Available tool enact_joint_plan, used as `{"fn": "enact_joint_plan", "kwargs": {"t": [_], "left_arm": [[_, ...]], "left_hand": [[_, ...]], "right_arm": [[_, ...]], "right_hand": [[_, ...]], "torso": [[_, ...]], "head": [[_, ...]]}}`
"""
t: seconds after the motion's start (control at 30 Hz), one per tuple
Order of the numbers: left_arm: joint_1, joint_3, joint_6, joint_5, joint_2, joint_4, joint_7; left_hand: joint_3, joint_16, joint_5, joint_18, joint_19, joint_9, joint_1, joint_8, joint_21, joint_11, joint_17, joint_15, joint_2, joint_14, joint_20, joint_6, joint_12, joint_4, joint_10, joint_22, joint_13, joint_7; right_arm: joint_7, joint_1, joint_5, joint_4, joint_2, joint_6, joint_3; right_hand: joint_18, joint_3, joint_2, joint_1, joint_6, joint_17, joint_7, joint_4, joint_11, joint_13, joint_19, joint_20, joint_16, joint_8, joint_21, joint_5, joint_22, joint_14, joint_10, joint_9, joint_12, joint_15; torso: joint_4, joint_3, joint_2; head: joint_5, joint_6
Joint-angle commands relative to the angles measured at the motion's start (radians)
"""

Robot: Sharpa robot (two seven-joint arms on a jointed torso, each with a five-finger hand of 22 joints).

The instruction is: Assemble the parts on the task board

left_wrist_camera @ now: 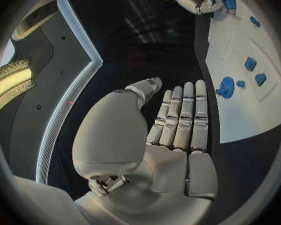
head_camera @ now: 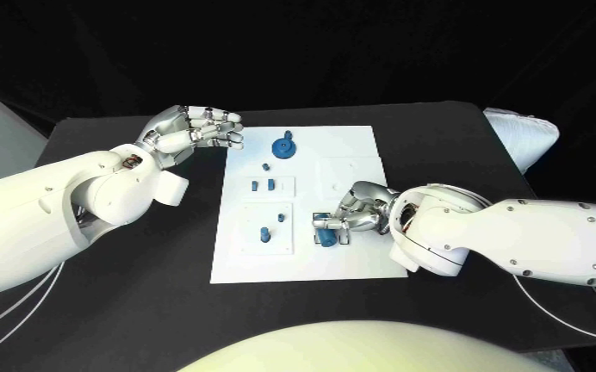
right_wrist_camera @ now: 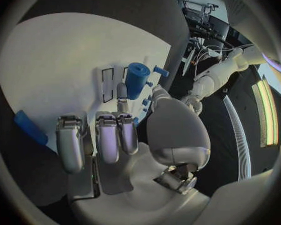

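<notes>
Task board: we see the white plate lying flat in the middle of the black table, and we place everything else by it.
Left hand: we find it just off the board's far left corner, over the table. In the left wrist view its fingers lie straight and side by side, the thumb apart, and nothing is in it.
Right hand: it sits over the board's near right part, fingers bent down. We see a blue cylinder part lying on its side at the fingertips; a fingertip appears to touch it, but we cannot tell whether the hand grips it.
Gear-shaped part: blue, on the board's far part, left of centre, well apart from the right hand.
Small parts: a pair standing in a recess at the board's middle left, with a tiny blue piece just beyond them.
Near-left part: blue, in the recess at the board's near left.
Flat blue piece: lying by the board's edge beside the right hand.
</notes>
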Motion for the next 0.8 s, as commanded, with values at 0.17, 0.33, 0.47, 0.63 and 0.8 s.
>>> {"fn": "enact_joint_plan", "kwargs": {"t": [0.17, 0.33, 0.47, 0.63, 0.8], "left_arm": [[0.000, 0.001, 0.011, 0.004, 0.001, 0.003, 0.006], [0.000, 0.001, 0.010, 0.004, 0.001, 0.002, 0.006], [0.000, 0.001, 0.010, 0.004, 0.000, 0.002, 0.006], [0.000, 0.001, 0.011, 0.004, 0.001, 0.001, 0.006], [0.000, 0.001, 0.011, 0.004, 0.002, 0.000, 0.006]], "left_hand": [[-0.002, -0.006, 0.000, 0.010, 0.007, -0.001, 0.004, 0.002, -0.007, 0.005, 0.001, 0.001, 0.002, 0.008, -0.002, 0.001, -0.004, 0.005, 0.003, -0.001, 0.000, -0.001], [-0.002, -0.006, 0.000, 0.010, 0.007, -0.001, 0.004, 0.002, -0.007, 0.005, 0.001, 0.001, 0.002, 0.008, -0.002, 0.001, -0.004, 0.005, 0.003, -0.001, 0.000, -0.001], [-0.002, -0.006, 0.000, 0.010, 0.007, -0.001, 0.004, 0.002, -0.007, 0.005, 0.001, 0.001, 0.002, 0.008, -0.002, 0.001, -0.004, 0.005, 0.003, -0.001, 0.000, -0.001], [-0.002, -0.007, 0.000, 0.010, 0.008, -0.001, 0.005, 0.003, -0.008, 0.005, 0.002, 0.000, 0.003, 0.009, -0.002, 0.002, -0.004, 0.006, 0.004, -0.002, 0.000, -0.001], [-0.002, -0.007, 0.000, 0.010, 0.008, -0.001, 0.005, 0.003, -0.008, 0.005, 0.002, 0.000, 0.003, 0.009, -0.002, 0.002, -0.004, 0.006, 0.004, -0.002, 0.000, -0.001]], "right_arm": [[0.048, -0.002, -0.097, 0.016, -0.020, 0.044, 0.000], [0.067, -0.002, -0.107, 0.026, -0.041, 0.045, 0.000], [0.096, -0.002, -0.119, 0.035, -0.062, 0.052, 0.000], [0.138, -0.001, -0.131, 0.043, -0.080, 0.067, 0.001], [0.161, -0.001, -0.129, 0.045, -0.087, 0.083, 0.001]], "right_hand": [[-0.014, -0.015, 0.016, 0.004, -0.009, 0.247, 0.000, -0.002, -0.005, 0.263, 0.105, -0.005, 0.004, 0.006, 0.004, 0.001, 0.263, 0.101, 0.103, 0.002, 0.003, -0.003], [-0.014, -0.018, 0.036, 0.048, -0.011, 0.246, -0.001, -0.005, -0.006, 0.263, 0.105, -0.006, 0.003, 0.011, 0.004, 0.016, 0.263, 0.100, 0.103, 0.004, 0.003, -0.004], [-0.014, -0.023, 0.031, 0.119, -0.011, 0.246, -0.003, -0.008, -0.008, 0.263, 0.105, -0.008, 0.003, 0.017, 0.004, 0.015, 0.263, 0.100, 0.103, 0.005, 0.003, -0.006], [-0.014, -0.025, 0.014, 0.200, -0.010, 0.242, -0.005, -0.008, -0.010, 0.263, 0.105, -0.009, 0.002, 0.024, 0.004, -0.010, 0.263, 0.100, 0.103, 0.006, 0.003, -0.008], [-0.014, -0.015, 0.007, 0.224, -0.008, 0.242, -0.006, -0.006, -0.011, 0.263, 0.105, -0.010, 0.001, 0.028, 0.004, -0.041, 0.263, 0.100, 0.103, 0.006, 0.003, -0.008]], "torso": [[0.0003, 0.0005, 0.000], [0.0000, 0.0005, 0.000], [-0.0002, -0.0005, 0.000], [-0.0004, 0.0001, 0.000], [0.0004, 0.0004, 0.000]], "head": [[0.001, 0.000], [-0.001, 0.001], [-0.003, 0.001], [-0.004, 0.002], [-0.003, 0.001]]}}
